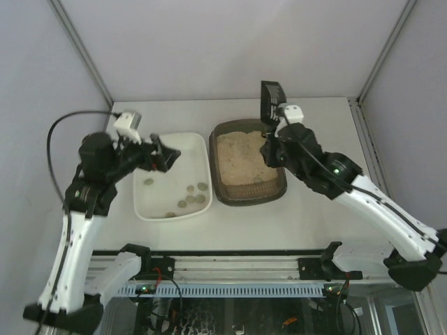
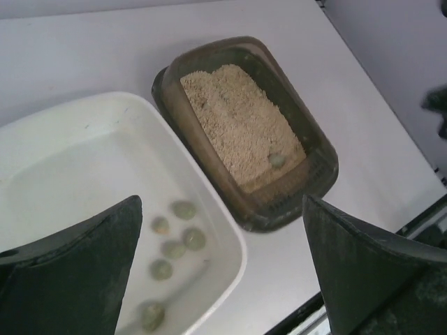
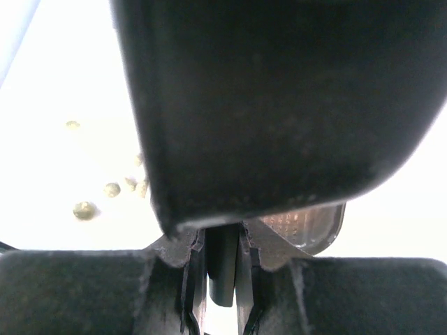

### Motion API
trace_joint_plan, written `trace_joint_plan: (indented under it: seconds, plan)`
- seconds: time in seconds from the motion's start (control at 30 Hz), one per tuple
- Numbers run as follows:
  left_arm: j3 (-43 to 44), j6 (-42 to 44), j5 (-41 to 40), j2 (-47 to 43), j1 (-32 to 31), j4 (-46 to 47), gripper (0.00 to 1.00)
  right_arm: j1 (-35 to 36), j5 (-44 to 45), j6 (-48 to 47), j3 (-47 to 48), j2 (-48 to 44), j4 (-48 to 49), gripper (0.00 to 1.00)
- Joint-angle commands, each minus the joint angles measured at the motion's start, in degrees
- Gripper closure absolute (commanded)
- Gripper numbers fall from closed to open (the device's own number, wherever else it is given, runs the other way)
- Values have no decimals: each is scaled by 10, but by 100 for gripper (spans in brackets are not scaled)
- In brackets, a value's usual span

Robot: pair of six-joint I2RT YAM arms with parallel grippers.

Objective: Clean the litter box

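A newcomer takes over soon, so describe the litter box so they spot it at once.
Find the white table; two trays lie side by side in its middle. The litter box is the right-hand one. Unlike the white tray holding loose greenish lumps, it is dark brown with a thick rim and filled with beige sand.

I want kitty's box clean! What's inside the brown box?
The litter box holds beige litter and one greenish lump near its end. Anything buried beneath the litter is hidden.
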Motion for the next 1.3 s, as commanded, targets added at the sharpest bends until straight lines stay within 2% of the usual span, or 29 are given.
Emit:
trace_joint_plan:
  seconds: [0.0, 0.1, 0.23, 0.33, 0.43, 0.63, 0.73, 0.87, 1.03, 1.27]
  plan:
    - [125, -62, -129, 186, -68, 20, 0, -41, -51, 33, -61, -80, 11, 100]
    - [233, -51, -174, 298, -101, -29, 0, -82, -67, 44, -90, -132, -4, 100]
    - [273, -60, -282, 397, -165, -4, 0, -110, -47, 59, -104, -162, -42, 100]
    - [311, -115, -357, 465, -205, -9, 0, -115, -37, 69, -105, -173, -59, 100]
    - [367, -187, -412, 538, -216, -35, 0, -119, -28, 83, -116, -185, -64, 100]
    - [355, -247, -440, 596, -235, 41, 1, -124, -21, 103, -148, -205, -46, 100]
    - [360, -239, -454, 619, -258, 66, 3, -125, -11, 107, -149, -203, -50, 100]
    - [407, -203, -458, 649, -305, 91, 3, -126, 22, 119, -149, -214, -61, 100]
    - [451, -250, -397, 686, -340, 113, 5, -130, 71, 157, -149, -264, -87, 100]
    - [567, -265, -393, 793, -378, 64, 5, -130, 84, 187, -149, -314, -142, 100]
